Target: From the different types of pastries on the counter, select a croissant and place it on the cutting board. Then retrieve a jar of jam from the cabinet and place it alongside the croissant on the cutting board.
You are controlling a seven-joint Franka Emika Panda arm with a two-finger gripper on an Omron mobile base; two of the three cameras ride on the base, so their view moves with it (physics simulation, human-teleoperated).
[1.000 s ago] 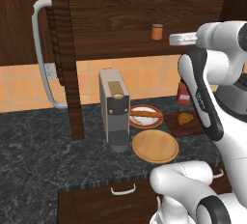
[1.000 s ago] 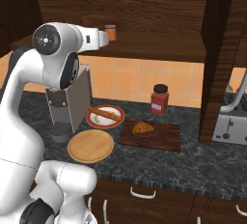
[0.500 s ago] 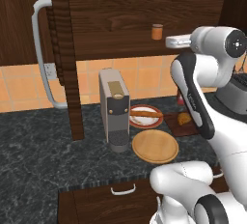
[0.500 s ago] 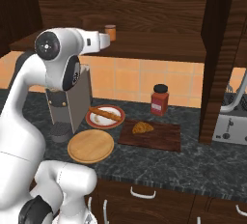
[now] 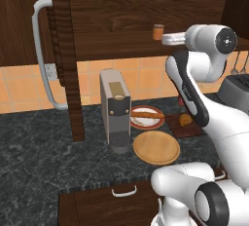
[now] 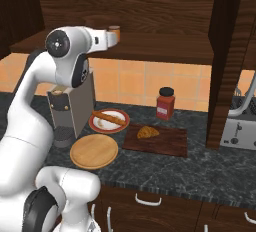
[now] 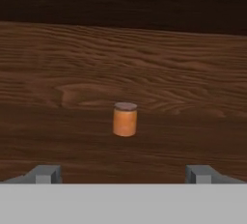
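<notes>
We have the pincer [image 7: 123, 175] raised to the cabinet [image 5: 146, 20] shelf, with its fingers spread wide and nothing between them. In the hand view the jar of jam [image 7: 125, 119] stands upright at the centre of the frame, well ahead of the two finger tips at the bottom corners, so we judge that the reach is not yet finished. In the left base view the jar sits at the upper middle, just to the left of the arm's white wrist; in the right base view it stands at the upper left, right beside the hand.

Lower down, the croissant [image 6: 146, 132] already lies on the cutting board [image 6: 167, 143] at the centre of the right base view, so we take the first half of the task as done. A red bottle [image 6: 165, 104] stands just behind the board, and a white plate [image 6: 100, 124] with the stick pastry [image 6: 108, 117] lies to the left of it.

What worries us from here:
- If we push forward off-centre, one finger could strike the jar and tip it or shove it deeper onto the shelf.
- If we close too early, we would catch only its front edge and it could slip out.
- On the way down, the jar might land on the croissant or knock the red bottle.
</notes>
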